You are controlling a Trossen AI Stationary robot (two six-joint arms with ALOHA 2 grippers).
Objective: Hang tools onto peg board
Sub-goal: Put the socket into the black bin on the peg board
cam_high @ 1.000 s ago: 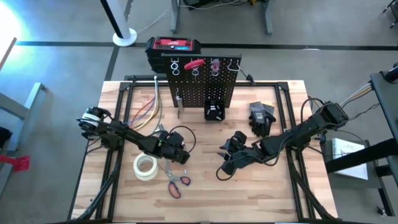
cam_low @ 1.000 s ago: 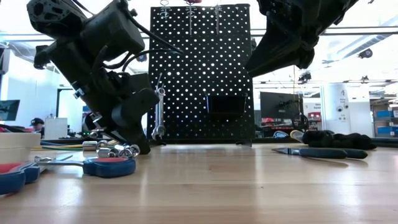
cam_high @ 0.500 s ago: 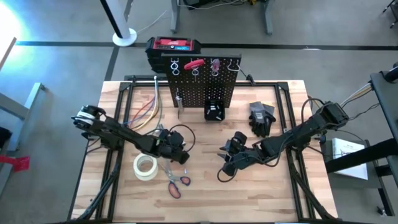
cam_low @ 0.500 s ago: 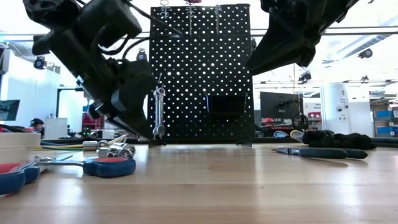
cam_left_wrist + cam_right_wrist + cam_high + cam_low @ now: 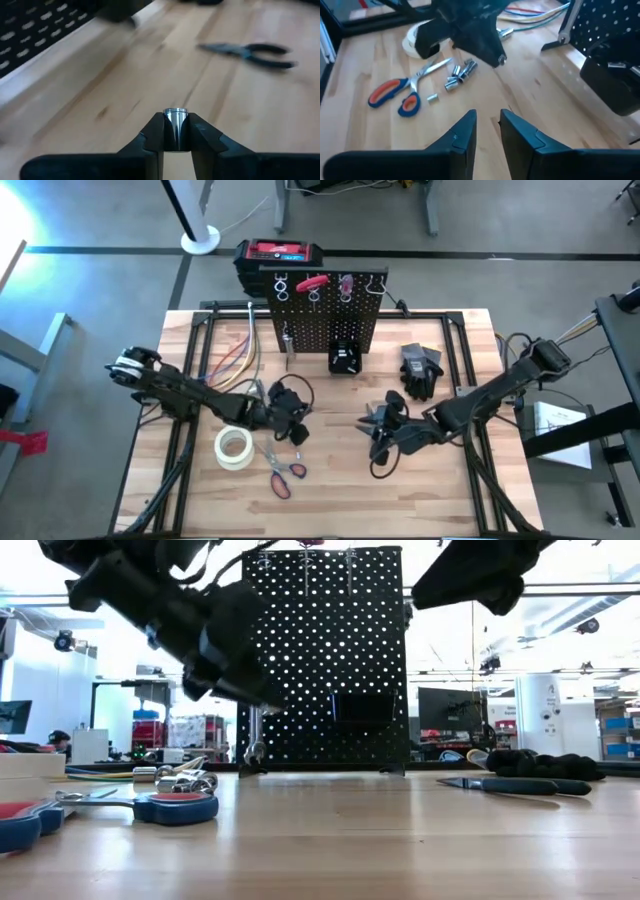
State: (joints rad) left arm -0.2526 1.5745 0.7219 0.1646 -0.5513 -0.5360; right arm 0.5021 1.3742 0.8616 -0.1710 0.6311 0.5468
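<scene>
A small silver cylindrical socket (image 5: 175,122) sits pinched between my left gripper's (image 5: 175,131) fingers, lifted clear of the light wooden table (image 5: 330,490) in front of the upright black perforated peg board (image 5: 325,320). Bare wood lies between me and the board's foot. My right gripper (image 5: 487,125) hovers nearby with its fingers a narrow gap apart, holding nothing. Loose silver sockets (image 5: 459,77) and red-handled scissors (image 5: 402,92) lie together nearer the front edge, black-handled pliers (image 5: 250,51) well apart.
</scene>
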